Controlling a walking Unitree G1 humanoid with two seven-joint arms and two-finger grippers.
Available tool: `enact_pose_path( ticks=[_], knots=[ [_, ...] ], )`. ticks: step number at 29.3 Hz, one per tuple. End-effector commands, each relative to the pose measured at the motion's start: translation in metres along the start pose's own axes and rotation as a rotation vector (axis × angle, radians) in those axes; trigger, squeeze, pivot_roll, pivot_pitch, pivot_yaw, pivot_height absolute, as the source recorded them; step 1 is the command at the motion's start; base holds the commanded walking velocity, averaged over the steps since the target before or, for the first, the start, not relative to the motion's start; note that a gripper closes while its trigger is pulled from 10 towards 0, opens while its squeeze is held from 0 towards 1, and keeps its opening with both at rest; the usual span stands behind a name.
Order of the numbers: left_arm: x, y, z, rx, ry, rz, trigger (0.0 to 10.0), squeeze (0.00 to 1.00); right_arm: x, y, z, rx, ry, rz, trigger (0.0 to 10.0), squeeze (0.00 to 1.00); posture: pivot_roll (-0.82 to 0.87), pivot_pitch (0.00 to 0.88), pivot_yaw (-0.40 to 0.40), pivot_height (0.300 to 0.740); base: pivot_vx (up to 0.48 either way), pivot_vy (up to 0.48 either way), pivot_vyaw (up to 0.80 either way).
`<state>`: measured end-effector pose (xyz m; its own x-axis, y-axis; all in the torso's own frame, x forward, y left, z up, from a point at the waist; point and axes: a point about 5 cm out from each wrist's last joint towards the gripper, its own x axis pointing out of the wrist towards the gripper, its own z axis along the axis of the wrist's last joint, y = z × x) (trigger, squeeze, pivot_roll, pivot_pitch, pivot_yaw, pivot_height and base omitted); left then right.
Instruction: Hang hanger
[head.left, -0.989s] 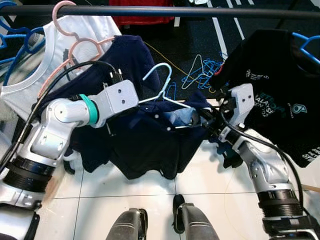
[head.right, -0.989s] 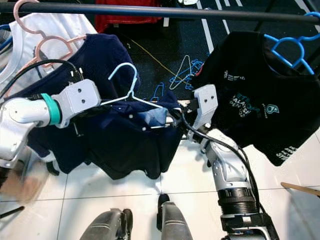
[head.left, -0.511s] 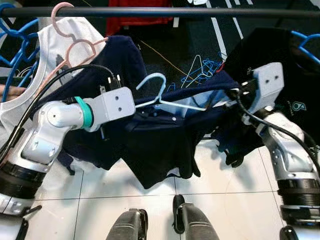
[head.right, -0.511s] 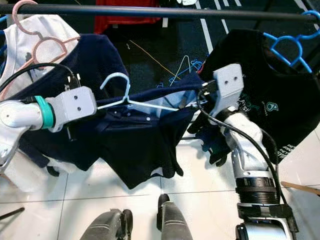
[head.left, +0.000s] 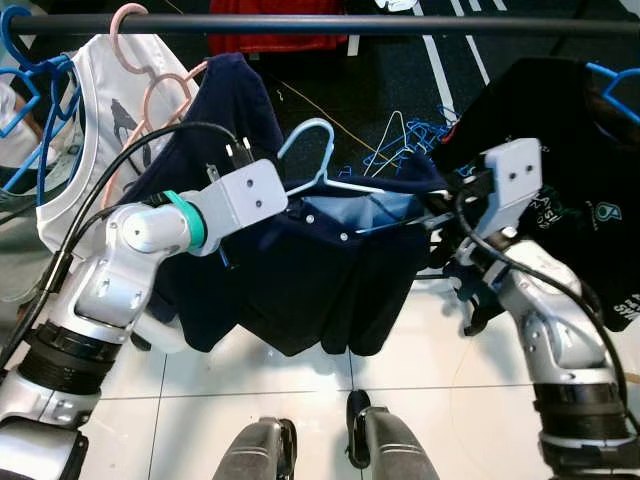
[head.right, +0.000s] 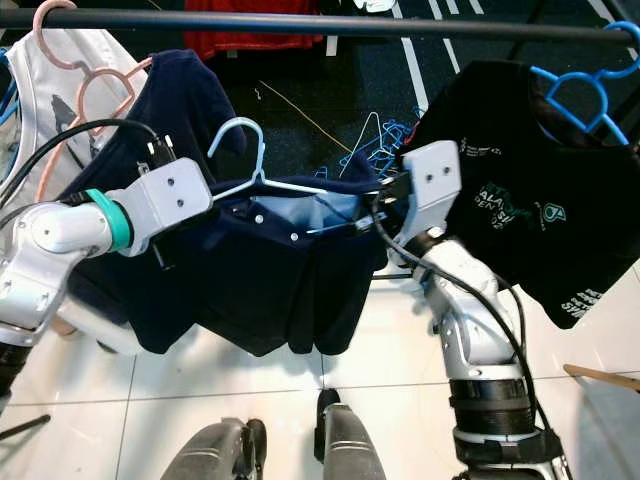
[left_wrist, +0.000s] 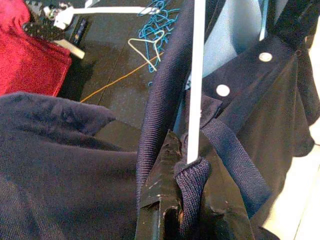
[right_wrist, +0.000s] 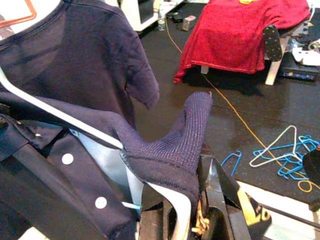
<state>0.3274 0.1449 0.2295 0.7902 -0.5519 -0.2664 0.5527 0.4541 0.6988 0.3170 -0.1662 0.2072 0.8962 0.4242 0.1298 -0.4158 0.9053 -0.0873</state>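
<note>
A pale blue hanger (head.left: 317, 150) carries a navy polo shirt (head.left: 310, 285) and hangs in the air below the black rail (head.left: 320, 22), its hook free. My left gripper (head.left: 286, 208) is shut on the hanger's left arm together with the collar; in the left wrist view the hanger's arm (left_wrist: 195, 75) runs out from between the fingers (left_wrist: 160, 200). My right gripper (head.left: 437, 214) is shut on the collar's right side; in the right wrist view the ribbed collar (right_wrist: 185, 145) is folded over its fingers (right_wrist: 217, 200).
A navy T-shirt on a pink hanger (head.left: 85, 130), a white top and blue hangers (head.left: 30, 85) hang at the rail's left. A black T-shirt on a blue hanger (head.left: 570, 170) hangs at the right. Loose blue hangers (head.left: 405, 140) lie on the dark floor beyond, and a red cloth is draped over a piece of furniture there.
My right gripper pulled the collar out to the right, then came back inward a little. The hanger and my left gripper have risen slightly towards the rail, and the shirt now hangs bunched.
</note>
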Motion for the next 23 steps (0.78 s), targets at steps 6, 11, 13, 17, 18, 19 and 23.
enact_pose_path(
  ticks=[6, 11, 13, 17, 18, 19, 23],
  knots=[
    [-0.006, -0.012, -0.016, 0.028, 0.079, -0.016, 10.0, 0.0, -0.008, -0.008, 0.01, -0.105, 0.031, -0.047, 0.0, 0.0, -0.04, 0.157, 0.088, 0.74, 0.0, 0.0, 0.0],
    [-0.003, -0.019, -0.03, 0.009, 0.159, 0.054, 10.0, 0.0, -0.016, -0.008, 0.026, -0.074, 0.025, -0.034, 0.0, 0.0, -0.05, 0.155, 0.07, 0.74, 0.0, 0.0, 0.0],
    [-0.001, -0.017, -0.032, -0.029, 0.171, 0.104, 10.0, 0.0, -0.02, 0.005, 0.021, -0.028, 0.046, 0.011, 0.0, 0.0, -0.06, 0.158, 0.065, 0.74, 0.0, 0.0, 0.0],
    [0.0, -0.013, -0.031, -0.078, 0.175, 0.162, 10.0, 0.0, -0.026, 0.021, 0.011, 0.031, 0.078, 0.062, 0.0, 0.0, -0.06, 0.159, 0.064, 0.74, 0.0, 0.0, 0.0],
    [0.001, -0.011, -0.029, -0.105, 0.169, 0.192, 10.0, 0.0, -0.028, 0.032, 0.004, 0.068, 0.095, 0.088, 0.0, 0.0, -0.06, 0.16, 0.064, 0.74, 0.0, 0.0, 0.0],
    [0.002, -0.009, -0.028, -0.125, 0.166, 0.213, 10.0, 0.0, -0.03, 0.039, -0.001, 0.096, 0.106, 0.106, 0.0, 0.0, -0.06, 0.16, 0.064, 0.74, 0.0, 0.0, 0.0],
    [0.006, -0.006, -0.025, -0.178, 0.159, 0.266, 10.0, 0.0, -0.032, 0.059, -0.013, 0.13, 0.141, 0.149, 0.0, 0.0, -0.06, 0.163, 0.062, 0.74, 0.0, 0.0, 0.0]
  ],
)
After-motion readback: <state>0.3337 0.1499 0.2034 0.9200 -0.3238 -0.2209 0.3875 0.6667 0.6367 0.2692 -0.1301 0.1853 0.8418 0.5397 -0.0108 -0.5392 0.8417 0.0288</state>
